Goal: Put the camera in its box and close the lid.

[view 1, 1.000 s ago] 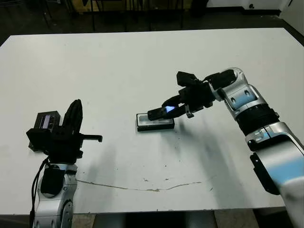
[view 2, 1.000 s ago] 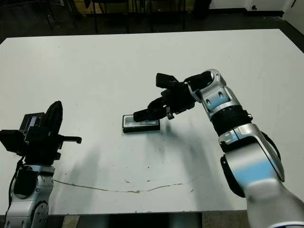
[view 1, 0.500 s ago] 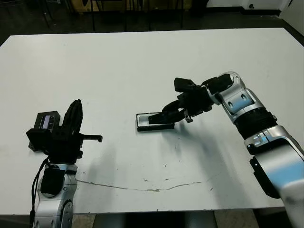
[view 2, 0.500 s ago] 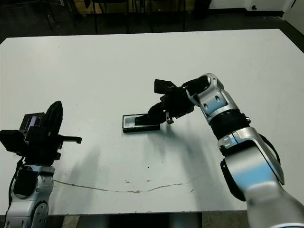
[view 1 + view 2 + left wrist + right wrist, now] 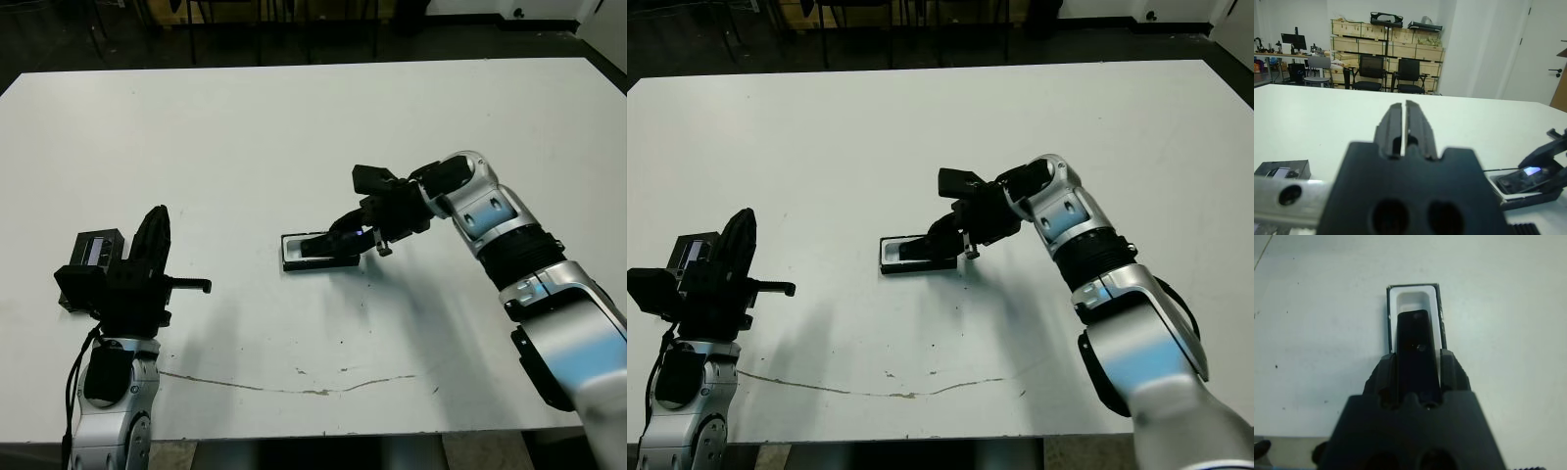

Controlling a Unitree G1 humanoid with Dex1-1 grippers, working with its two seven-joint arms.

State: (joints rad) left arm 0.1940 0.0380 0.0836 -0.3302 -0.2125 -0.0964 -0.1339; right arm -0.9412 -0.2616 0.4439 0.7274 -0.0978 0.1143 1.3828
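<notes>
The box (image 5: 294, 262), a shallow black-rimmed tray with white lining (image 5: 1413, 296), lies mid-table. My right gripper (image 5: 364, 234) is shut on the camera (image 5: 331, 243), a slim black bar. The camera slants down over the box, its far end low inside the tray (image 5: 1415, 320). The lid (image 5: 96, 251), black with a greyish panel, sits at the table's left, just behind my left gripper (image 5: 157, 223). That gripper hovers with its fingers (image 5: 1415, 122) shut on nothing.
A thin brownish crack line (image 5: 294, 382) runs across the white table (image 5: 245, 127) near its front edge. Beyond the far edge stand office chairs (image 5: 1371, 73) and stacked crates (image 5: 1356, 44).
My right gripper has moved left and down with the camera, which now slants into the tray instead of hovering above it. The left arm and the lid have not moved.
</notes>
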